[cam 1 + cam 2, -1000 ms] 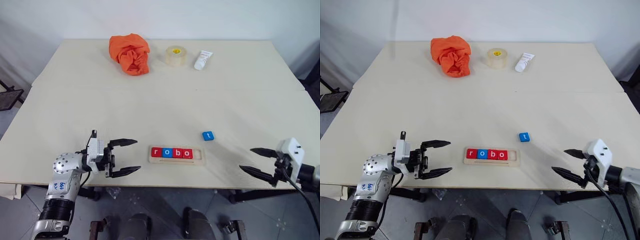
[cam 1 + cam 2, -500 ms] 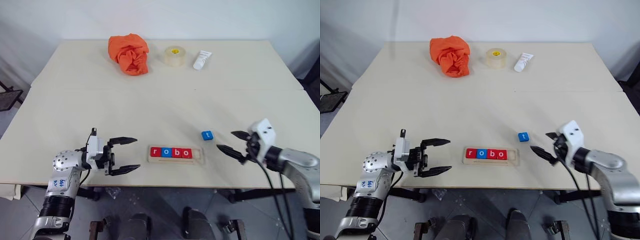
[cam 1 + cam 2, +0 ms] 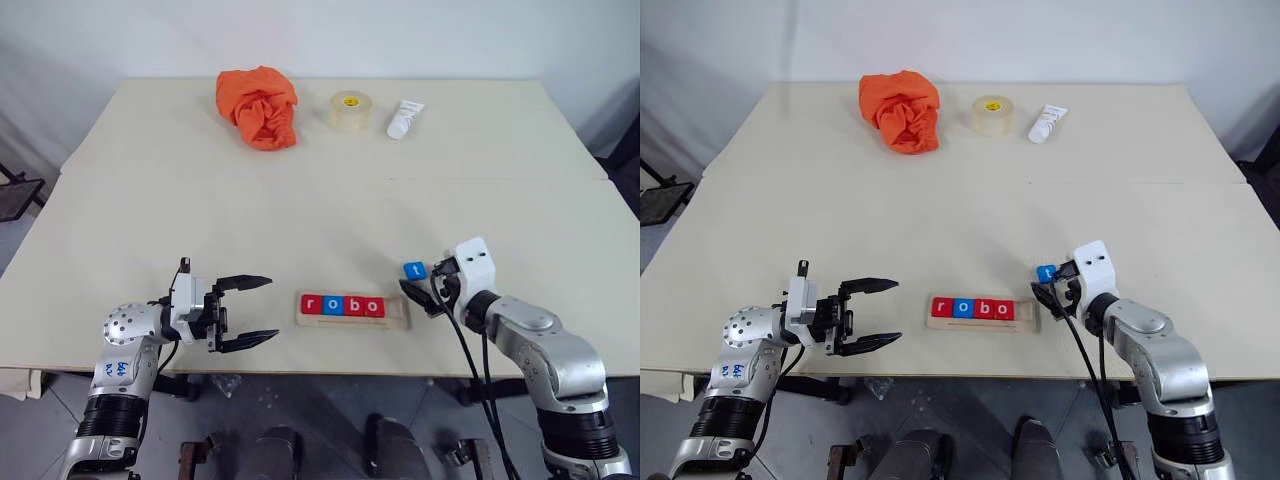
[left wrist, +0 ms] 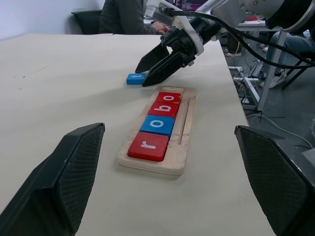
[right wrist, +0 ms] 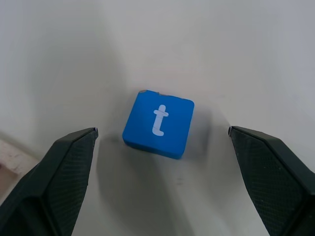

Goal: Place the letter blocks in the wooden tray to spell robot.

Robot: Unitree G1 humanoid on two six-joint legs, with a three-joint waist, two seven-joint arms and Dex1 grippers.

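The wooden tray (image 3: 398, 313) lies near the table's front edge and holds the letter blocks r (image 3: 312, 304), o (image 3: 333, 305), b (image 3: 354, 306) and o (image 3: 374, 307) in a row. Its right end slot is bare. A blue t block (image 3: 415, 270) lies flat on the table just behind the tray's right end. My right gripper (image 3: 418, 292) is open and hovers right by this block (image 5: 158, 123), its fingers (image 5: 64, 177) spread to either side without touching it. Left of the tray, my left gripper (image 3: 270, 308) is open, level, pointing at the tray (image 4: 181, 147), and holds nothing.
At the table's far side lie a crumpled orange cloth (image 3: 258, 106), a roll of clear tape (image 3: 348, 110) and a white tube (image 3: 404, 118). A seated person (image 4: 123, 17) shows beyond the table in the left wrist view.
My right gripper has swung in from the table's front right edge, leftward and forward, to the t block, staying open. The left gripper and the blocks have not moved.
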